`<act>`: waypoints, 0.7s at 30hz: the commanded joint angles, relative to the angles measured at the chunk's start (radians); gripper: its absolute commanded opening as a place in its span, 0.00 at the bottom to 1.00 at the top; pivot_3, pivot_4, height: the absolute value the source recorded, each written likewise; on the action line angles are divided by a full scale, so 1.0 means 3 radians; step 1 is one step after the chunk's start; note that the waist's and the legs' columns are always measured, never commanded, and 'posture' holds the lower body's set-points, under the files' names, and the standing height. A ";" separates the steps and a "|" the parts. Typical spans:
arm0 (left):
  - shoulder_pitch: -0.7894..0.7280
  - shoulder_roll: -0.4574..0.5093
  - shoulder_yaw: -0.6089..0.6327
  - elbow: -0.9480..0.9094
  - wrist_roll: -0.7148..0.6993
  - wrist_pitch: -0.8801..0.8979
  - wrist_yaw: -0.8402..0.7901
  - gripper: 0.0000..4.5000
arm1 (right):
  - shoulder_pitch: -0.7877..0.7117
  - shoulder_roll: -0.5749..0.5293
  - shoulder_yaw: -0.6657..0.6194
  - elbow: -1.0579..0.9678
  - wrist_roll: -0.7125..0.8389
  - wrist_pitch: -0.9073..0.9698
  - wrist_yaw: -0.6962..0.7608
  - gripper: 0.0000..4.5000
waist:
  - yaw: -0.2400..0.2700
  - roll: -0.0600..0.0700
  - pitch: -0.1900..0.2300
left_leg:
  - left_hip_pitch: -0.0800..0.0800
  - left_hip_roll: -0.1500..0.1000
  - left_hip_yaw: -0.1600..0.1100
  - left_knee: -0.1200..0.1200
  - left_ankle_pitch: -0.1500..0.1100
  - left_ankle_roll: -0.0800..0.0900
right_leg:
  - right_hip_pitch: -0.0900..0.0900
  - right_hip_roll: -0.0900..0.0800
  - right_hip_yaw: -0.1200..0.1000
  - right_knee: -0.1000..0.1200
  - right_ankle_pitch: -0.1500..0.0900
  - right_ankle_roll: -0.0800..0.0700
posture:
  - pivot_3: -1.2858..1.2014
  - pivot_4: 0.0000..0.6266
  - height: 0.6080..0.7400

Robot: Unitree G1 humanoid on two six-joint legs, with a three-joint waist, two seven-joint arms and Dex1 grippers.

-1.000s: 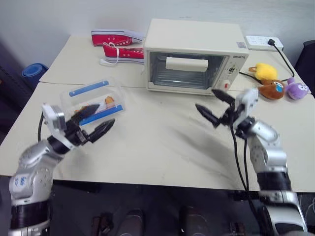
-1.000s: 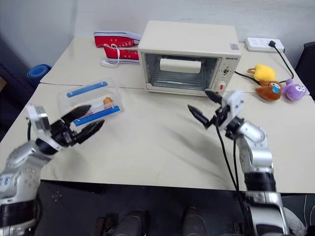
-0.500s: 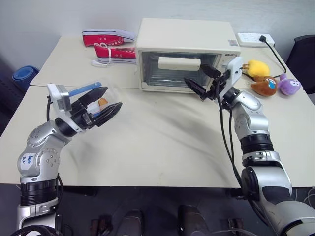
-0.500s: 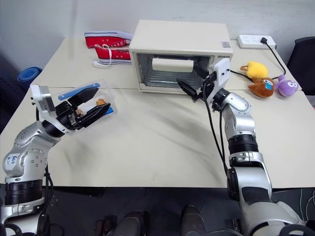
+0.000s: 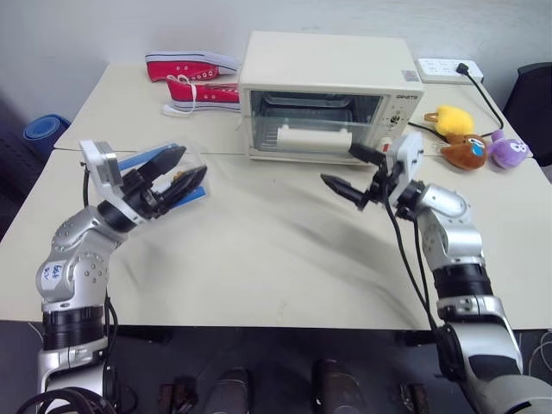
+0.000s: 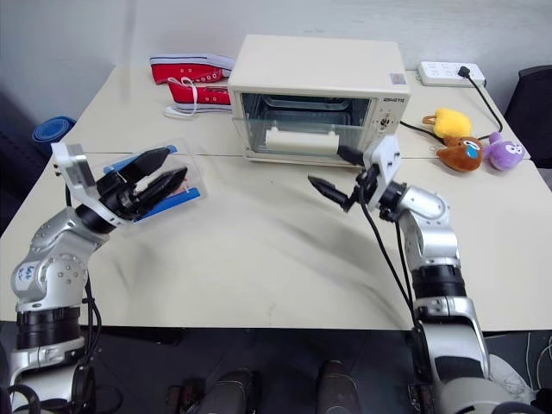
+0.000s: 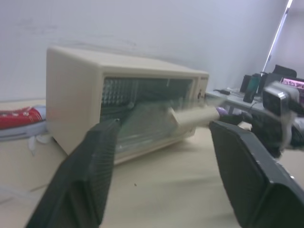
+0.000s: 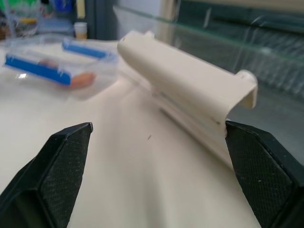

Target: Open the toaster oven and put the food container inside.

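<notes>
The cream toaster oven (image 5: 328, 65) stands at the back of the table. Its glass door hangs partly open, with the bar handle (image 5: 312, 138) tipped forward and down. My right gripper (image 5: 338, 164) is open just in front of that handle and a little to its right, with nothing between its fingers; the right wrist view shows the handle (image 8: 185, 90) close ahead. The clear food container (image 5: 138, 160) with blue clips lies on the table at the left. My left gripper (image 5: 194, 161) hovers over it, fingers apart and empty, pointing toward the oven (image 7: 128, 104).
Red shoes (image 5: 194, 73) lie to the oven's left. A white power strip (image 5: 448, 69) with a black cable and several plush toys (image 5: 470, 138) sit to the oven's right. A seam (image 5: 86, 148) between two tabletops runs under the container.
The oven door was shut and now hangs partly open, its handle lower. My right gripper is still near the handle. My left fingers have narrowed above the container.
</notes>
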 commanded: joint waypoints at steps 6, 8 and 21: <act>-0.1022 -0.0203 -0.0381 0.1307 0.0761 -0.0683 0.0046 0.12 | -0.0003 0.0021 0.0077 -0.0198 -0.0127 -0.0246 0.0014 1.00 | 0.0014 0.0000 0.0000 | 0.0001 -0.0001 0.0003 0.0001 0.0000 0.0000 | 0.0000 0.0000 0.0000 0.0001 0.0000 0.0000 | 0.52 0.24 1.00; -0.1253 -0.0304 -0.0458 0.1663 0.0876 -0.0836 -0.0027 0.01 | -0.0027 0.0026 0.0080 -0.0151 -0.0162 -0.0308 0.0005 1.00 | 0.0017 -0.0001 0.0001 | 0.0001 -0.0001 0.0005 -0.0001 0.0000 0.0000 | -0.0002 0.0000 -0.0001 0.0001 0.0000 0.0000 | 0.52 0.24 1.00; -0.1933 -0.0644 -0.0775 0.3061 0.1595 -0.1714 -0.0242 0.01 | 0.0452 -0.0108 -0.0079 -0.0378 -0.0146 -0.0627 -0.0060 1.00 | 0.0027 -0.0004 0.0002 | -0.0001 -0.0001 0.0008 -0.0001 0.0000 0.0000 | -0.0003 0.0000 -0.0005 0.0001 0.0000 0.0000 | 0.52 0.24 1.00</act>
